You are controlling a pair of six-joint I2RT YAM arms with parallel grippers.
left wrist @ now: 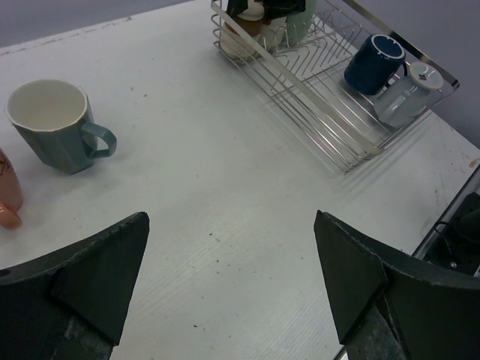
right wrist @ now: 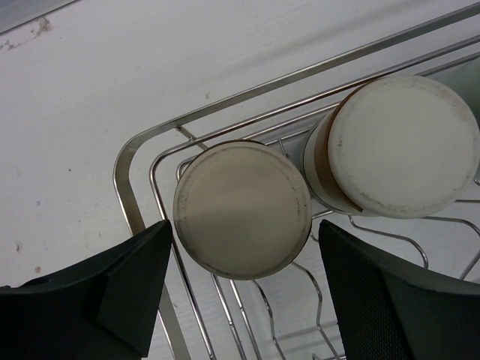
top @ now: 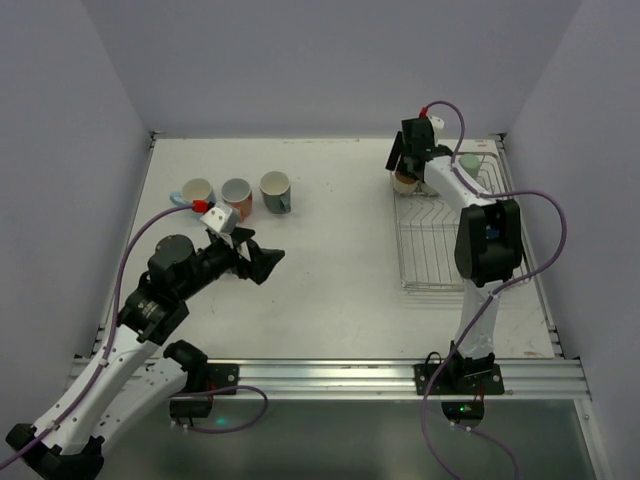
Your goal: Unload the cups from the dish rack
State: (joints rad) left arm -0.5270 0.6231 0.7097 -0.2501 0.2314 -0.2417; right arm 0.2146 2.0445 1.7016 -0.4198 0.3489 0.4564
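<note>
The silver wire dish rack stands at the right. My right gripper hangs over its far left corner, open, one finger on each side of an upturned brown cup without touching it. A second upturned cup stands beside it. A pale green cup sits at the rack's far end. A dark blue cup and a light blue cup lie at the rack's near end. My left gripper is open and empty above the bare table.
Three cups stand upright in a row at the table's back left: a light blue one, a salmon pink one and a grey-teal one. The rack's rim runs close by my right gripper's left finger.
</note>
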